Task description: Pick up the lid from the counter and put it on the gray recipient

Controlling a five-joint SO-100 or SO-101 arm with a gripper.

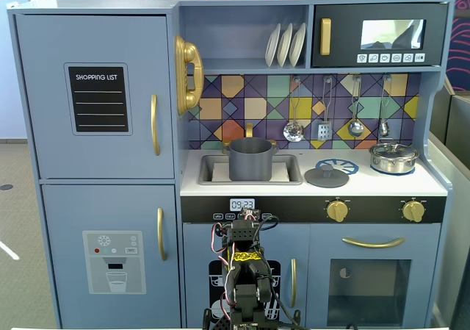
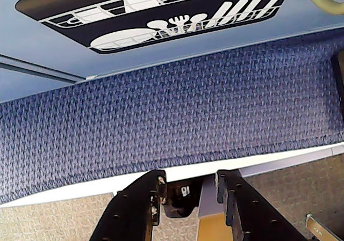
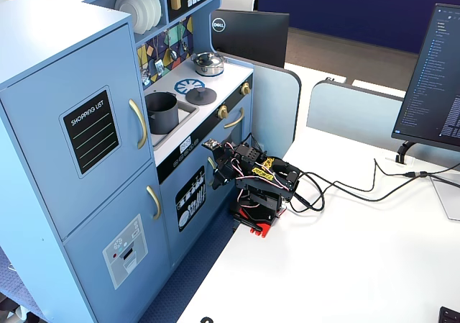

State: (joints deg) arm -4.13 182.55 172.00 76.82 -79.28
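Folded low before the toy kitchen, the hand (image 1: 246,223) is empty. Behind it the lid (image 1: 327,176) lies flat on the counter (image 1: 433,185), right of the gray pot (image 1: 251,159) in the sink (image 1: 292,176). Wrist view: fingers (image 2: 134,209) slightly parted over carpet (image 2: 177,117). Side view: the lid (image 3: 202,96) sits near the pot (image 3: 162,112).

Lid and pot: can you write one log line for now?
lid: on counter, untouched | gray pot: in sink, uncovered | claw: open, empty, folded low
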